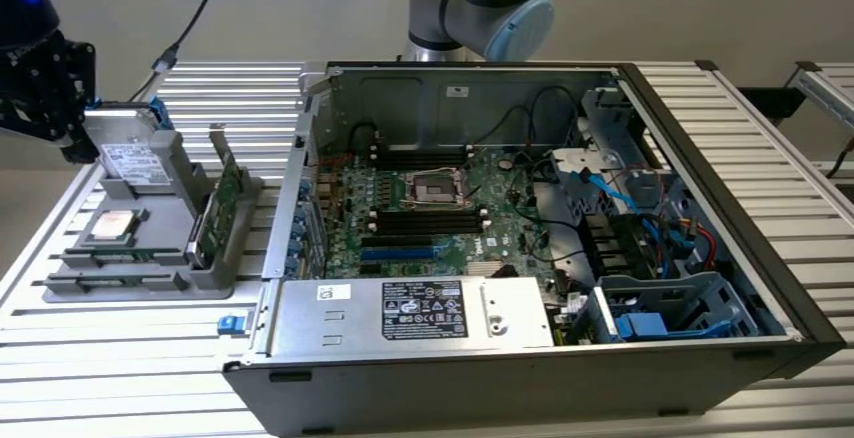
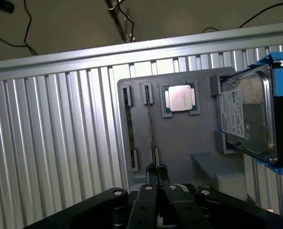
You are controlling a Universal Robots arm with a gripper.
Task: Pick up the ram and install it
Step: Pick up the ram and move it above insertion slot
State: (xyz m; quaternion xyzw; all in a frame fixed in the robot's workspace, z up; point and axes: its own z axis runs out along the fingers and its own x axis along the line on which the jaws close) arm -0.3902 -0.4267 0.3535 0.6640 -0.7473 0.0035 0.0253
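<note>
The ram is a thin green stick standing on edge in a slot of the grey tray, on the exterior view's left. In the wrist view the ram shows edge-on as a dark narrow strip between two slot posts. My gripper hangs above the tray's ram-slot side, away from the hard drive. In the wrist view the gripper is shut with nothing between its fingers. It is apart from the ram and high above the tray.
The tray also holds a square silver processor, a hard drive in a blue bracket and a taller green card. The open computer case with its motherboard stands to the exterior view's right. Cables hang behind.
</note>
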